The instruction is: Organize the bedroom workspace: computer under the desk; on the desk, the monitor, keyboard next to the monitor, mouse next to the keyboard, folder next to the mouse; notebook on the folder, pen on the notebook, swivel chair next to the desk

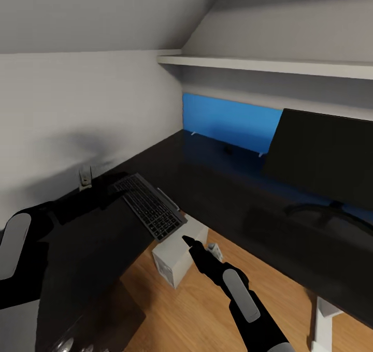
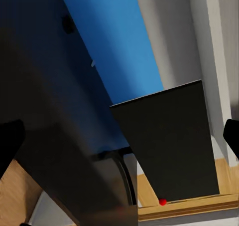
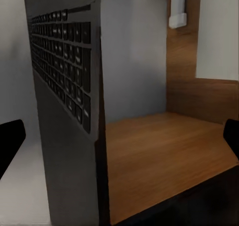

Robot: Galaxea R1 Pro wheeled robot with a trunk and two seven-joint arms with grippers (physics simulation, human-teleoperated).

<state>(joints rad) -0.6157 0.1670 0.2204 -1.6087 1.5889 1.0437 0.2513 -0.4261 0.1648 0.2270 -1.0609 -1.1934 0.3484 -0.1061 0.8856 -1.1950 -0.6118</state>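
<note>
While the keyboard (image 1: 149, 206) is lying on the dark desk (image 1: 217, 186) at its near left edge, overhanging the computer (image 1: 178, 253) on the wood floor (image 1: 197, 310) beneath, the monitor (image 1: 324, 158) is standing on the desk at far right, well apart from it. The right gripper (image 1: 187, 239) is hovering just beside the keyboard's near end, jaws spread wide and holding nothing. The left arm (image 1: 20, 259) is sitting at near left; I cannot tell how its jaws stand.
</note>
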